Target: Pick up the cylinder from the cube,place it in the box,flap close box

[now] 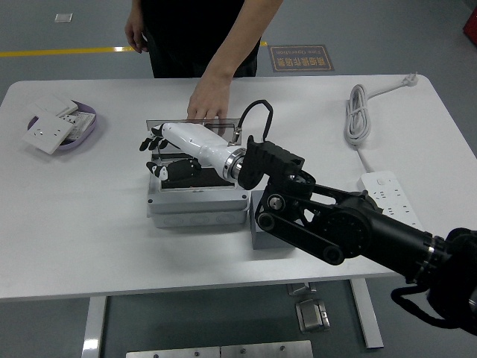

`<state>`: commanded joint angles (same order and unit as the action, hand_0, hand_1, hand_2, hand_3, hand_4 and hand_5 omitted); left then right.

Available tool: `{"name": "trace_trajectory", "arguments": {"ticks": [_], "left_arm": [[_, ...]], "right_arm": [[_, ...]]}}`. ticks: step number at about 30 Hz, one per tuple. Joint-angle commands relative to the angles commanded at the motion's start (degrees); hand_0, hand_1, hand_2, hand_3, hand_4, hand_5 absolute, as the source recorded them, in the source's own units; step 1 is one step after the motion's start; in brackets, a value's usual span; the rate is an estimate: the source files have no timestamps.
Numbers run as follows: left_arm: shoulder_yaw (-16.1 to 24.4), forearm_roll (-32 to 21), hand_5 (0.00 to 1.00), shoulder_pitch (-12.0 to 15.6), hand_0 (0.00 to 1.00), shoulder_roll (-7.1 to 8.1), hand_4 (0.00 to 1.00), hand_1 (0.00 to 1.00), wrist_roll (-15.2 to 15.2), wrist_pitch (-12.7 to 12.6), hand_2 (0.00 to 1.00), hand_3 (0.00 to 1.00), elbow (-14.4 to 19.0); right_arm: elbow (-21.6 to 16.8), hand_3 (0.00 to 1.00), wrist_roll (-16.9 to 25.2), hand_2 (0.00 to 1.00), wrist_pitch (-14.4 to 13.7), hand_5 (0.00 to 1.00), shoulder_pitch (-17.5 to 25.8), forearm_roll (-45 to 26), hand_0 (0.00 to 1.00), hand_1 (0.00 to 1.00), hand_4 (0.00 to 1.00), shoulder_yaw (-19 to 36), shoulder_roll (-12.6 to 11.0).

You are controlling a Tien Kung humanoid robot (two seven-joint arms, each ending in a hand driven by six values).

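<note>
The right robot hand (165,151), fingers spread and empty, hovers over the open box (195,201) at table centre, the cylinder hidden beneath it, presumably deposited inside; next, swing the lid (195,124), steadied by a person's hand (208,98) at twelve o'clock, shut.

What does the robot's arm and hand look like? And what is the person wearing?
The robot's right arm is chunky and black with round joints. Its hand has a white shell and black-tipped fingers, and a thin black cable loops above the wrist. The person wears a dark top with short sleeves.
</note>
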<state>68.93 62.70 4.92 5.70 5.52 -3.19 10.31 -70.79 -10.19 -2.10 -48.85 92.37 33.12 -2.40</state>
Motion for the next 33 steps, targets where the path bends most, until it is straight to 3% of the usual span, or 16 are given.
{"name": "trace_trajectory", "arguments": {"ticks": [4,10,18,23,24,33], "left_arm": [[0.13,0.18,0.255,0.01,0.584,0.09,0.648,0.62,0.05,0.02,0.563,0.599,0.0],[0.31,0.51,0.261,-0.28,0.583,0.24,0.644,0.62,0.03,0.14,0.562,0.599,0.0],[0.12,0.48,0.263,-0.35,0.583,0.23,0.642,0.62,-0.02,0.15,0.562,0.598,0.0],[0.07,0.44,0.263,-0.48,0.583,0.09,0.642,0.62,-0.15,0.2,0.562,0.598,0.0],[0.05,0.42,0.262,-0.49,0.582,0.05,0.641,0.62,-0.17,0.2,0.562,0.599,0.0],[0.19,0.4,0.261,-0.53,0.582,-0.09,0.642,0.62,-0.29,0.09,0.562,0.599,0.0]], "right_arm": [[-0.21,0.699,0.39,0.721,0.37,0.288,-1.35,-2.15,0.804,0.706,0.614,3.55,-2.1],[6.1,0.695,1.15,0.719,0.33,0.287,-3.21,-3.81,0.801,0.702,0.608,4.69,-3.18],[13.97,0.695,1.91,0.711,0.27,0.285,-3.53,-6.91,0.796,0.7,0.607,2.25,-4.04],[13.44,0.695,1.84,0.711,0.18,0.285,-2.37,-7.3,0.796,0.7,0.607,1.03,-5.09],[12.95,0.694,1.77,0.714,0.14,0.319,-2.07,-7.23,0.797,0.698,0.648,0.88,-5.4],[6.75,0.694,1.21,0.713,-0.29,0.324,0.07,-5.9,0.793,0.697,0.655,0.42,-8.5]]}}
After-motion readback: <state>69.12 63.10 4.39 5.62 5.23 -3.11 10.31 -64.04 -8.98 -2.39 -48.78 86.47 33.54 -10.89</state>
